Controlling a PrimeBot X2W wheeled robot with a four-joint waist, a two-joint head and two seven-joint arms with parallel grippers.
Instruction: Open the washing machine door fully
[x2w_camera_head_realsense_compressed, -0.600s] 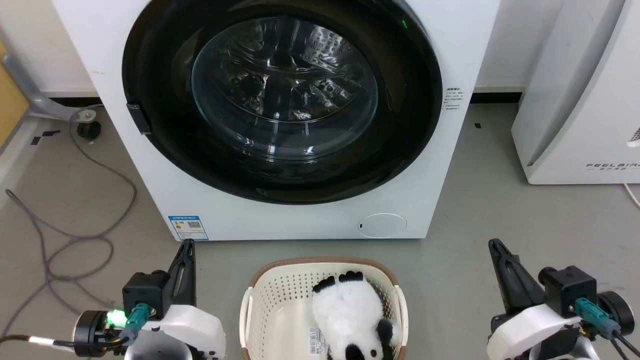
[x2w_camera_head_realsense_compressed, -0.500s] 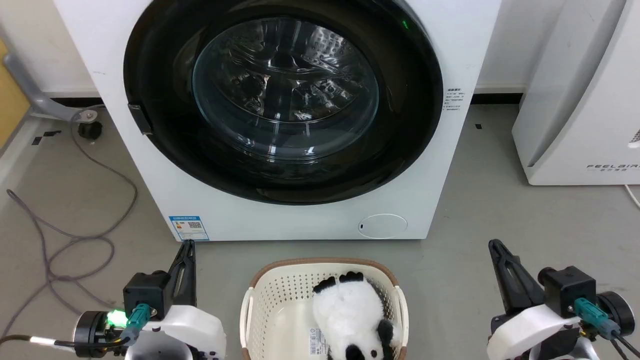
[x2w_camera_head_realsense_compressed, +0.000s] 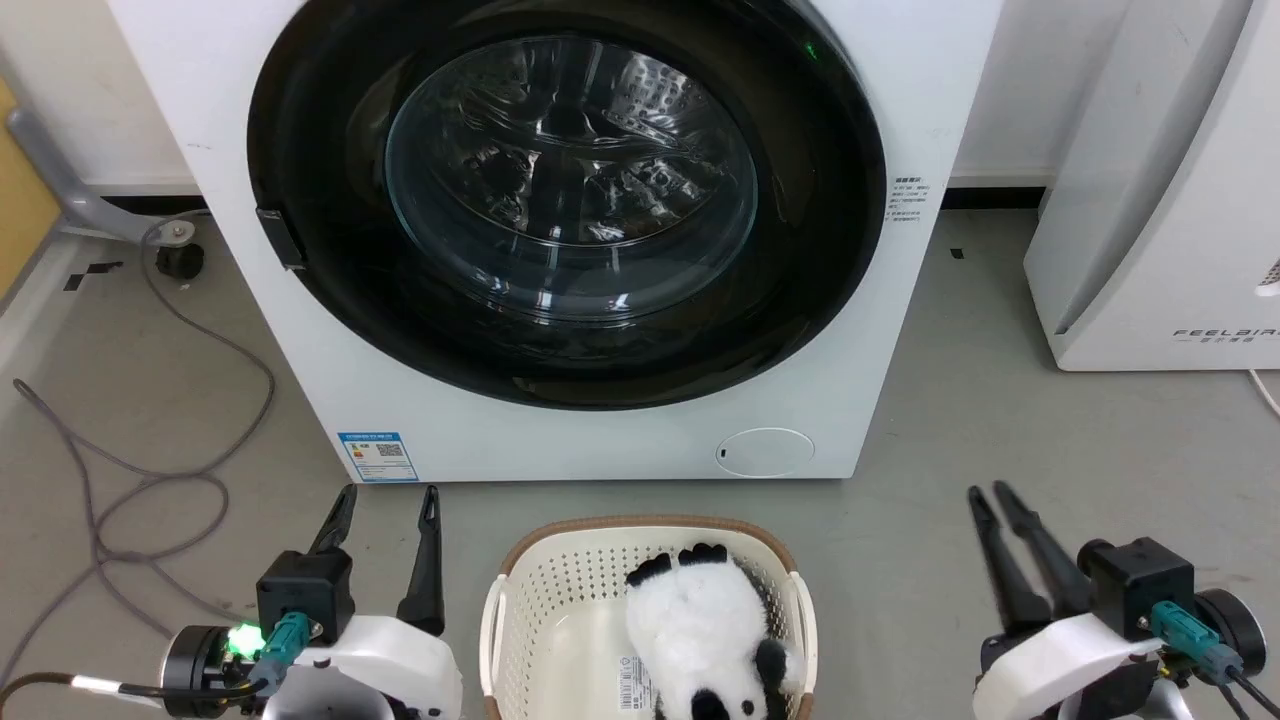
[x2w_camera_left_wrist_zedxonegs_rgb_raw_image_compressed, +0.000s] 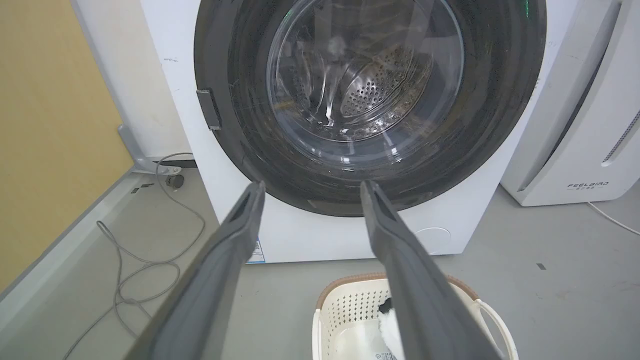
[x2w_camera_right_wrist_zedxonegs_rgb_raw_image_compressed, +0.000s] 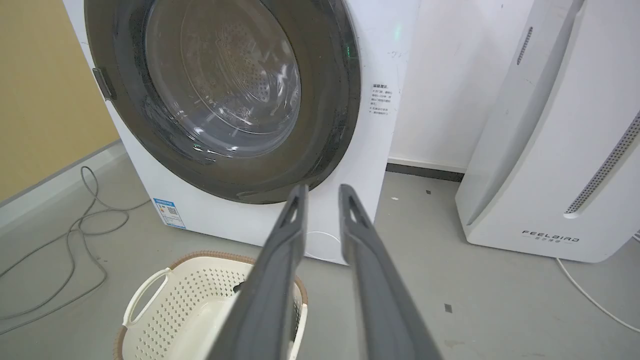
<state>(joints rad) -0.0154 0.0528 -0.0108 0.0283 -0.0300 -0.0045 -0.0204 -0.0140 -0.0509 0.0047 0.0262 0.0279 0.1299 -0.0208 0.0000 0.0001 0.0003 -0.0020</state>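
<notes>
Head: left gripper (x2w_camera_head_realsense_compressed: 389, 492) spread wide, empty; right gripper (x2w_camera_head_realsense_compressed: 987, 490) parted narrowly, empty. Large round glossy black washing machine door (x2w_camera_head_realsense_compressed: 565, 200) with a clear glass window sits closed on the white front-loading washing machine (x2w_camera_head_realsense_compressed: 600, 440), ahead of both grippers.
Left wrist: door (x2w_camera_left_wrist_zedxonegs_rgb_raw_image_compressed: 370, 90) beyond the tips, no contact.
Right wrist: door (x2w_camera_right_wrist_zedxonegs_rgb_raw_image_compressed: 225, 95) ahead-left of the tips.

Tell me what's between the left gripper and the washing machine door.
In the head view, a strip of grey floor, then the washing machine's white lower front with its blue label. The basket sits off to the side.
</notes>
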